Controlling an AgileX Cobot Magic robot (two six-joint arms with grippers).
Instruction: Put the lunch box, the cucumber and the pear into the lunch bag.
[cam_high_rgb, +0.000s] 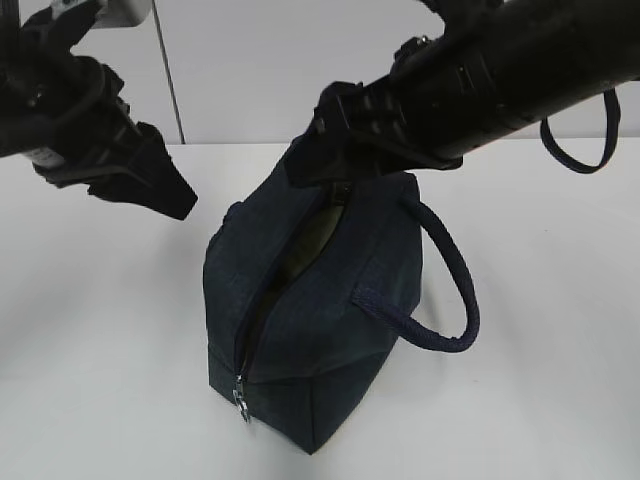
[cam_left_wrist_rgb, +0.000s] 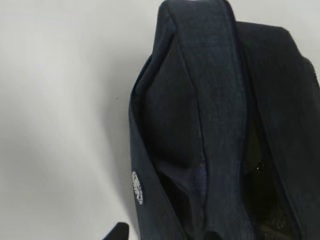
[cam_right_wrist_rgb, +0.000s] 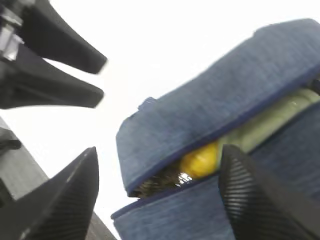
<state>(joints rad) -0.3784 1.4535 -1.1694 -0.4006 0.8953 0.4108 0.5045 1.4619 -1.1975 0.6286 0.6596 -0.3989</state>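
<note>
We see the lunch bag (cam_high_rgb: 330, 300) as matt, woven navy cloth with a corded fabric handle (cam_high_rgb: 445, 290); its zip pull (cam_high_rgb: 241, 398) looks like shiny metal; the table (cam_high_rgb: 100, 330) is smooth, matt white; the right gripper's fingers (cam_right_wrist_rgb: 65, 200) show ribbed black plastic; the pear (cam_right_wrist_rgb: 200, 160) looks glossy yellow.

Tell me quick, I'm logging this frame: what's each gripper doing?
Left gripper: beside the lunch bag, holding nothing; part open.
Right gripper: open, empty, over the bag's opening.
</note>
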